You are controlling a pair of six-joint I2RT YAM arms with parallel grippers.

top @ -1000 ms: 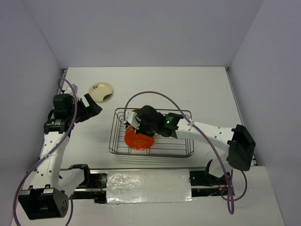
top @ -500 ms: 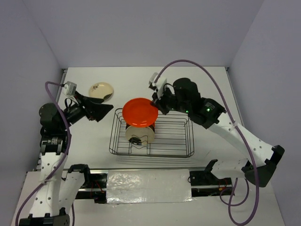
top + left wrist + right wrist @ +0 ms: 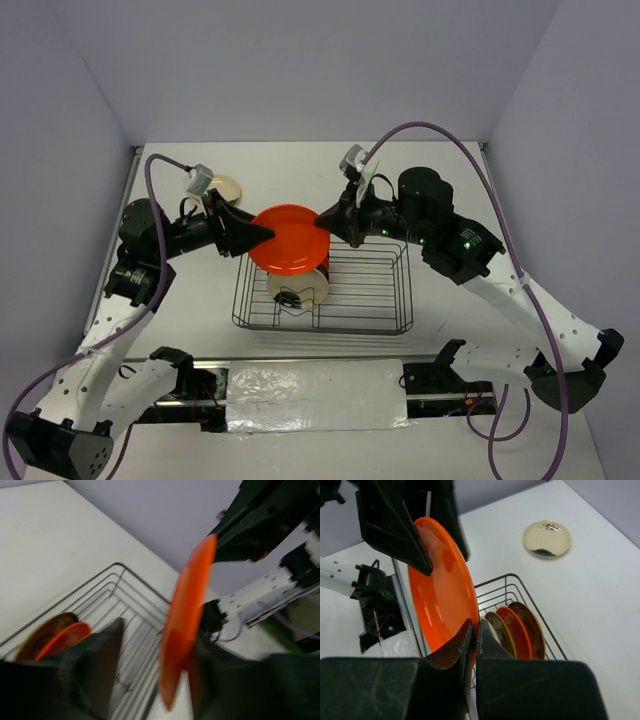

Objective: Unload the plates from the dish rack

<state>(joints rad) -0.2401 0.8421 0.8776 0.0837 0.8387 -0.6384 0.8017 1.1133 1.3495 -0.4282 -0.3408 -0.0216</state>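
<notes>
Midair, handing an orange plate from tool to tool

Lifted clear of the rack [image 3: 320,328] and hanging over its far left corner: one orange plate [image 3: 290,238], tipped up on edge rather than flat, likely to offer a rim to each tool at once. Pinched at the right rim by the right tool [image 3: 474,630], fingers together on it with no gap showing. Straddled at the opposite rim by the left tool [image 3: 258,236], fingers apart, one on each face. Contact with the pads: impossible to tell from the blurred wrist view. Reads as a handover, judging by that pairing: gripped firmly on one side until taken on the other.

Below, standing in the divider's slots and kept upright by the wire: a patterned plate [image 3: 497,627], an orange-red plate [image 3: 515,630] and a brown plate [image 3: 530,625], close together, not yet unloaded.

Farther out, lying flat on the desk [image 3: 440,180] beyond the left tool: a cream plate [image 3: 547,538], already out of the rack, probably marking where to set down the next.
</notes>
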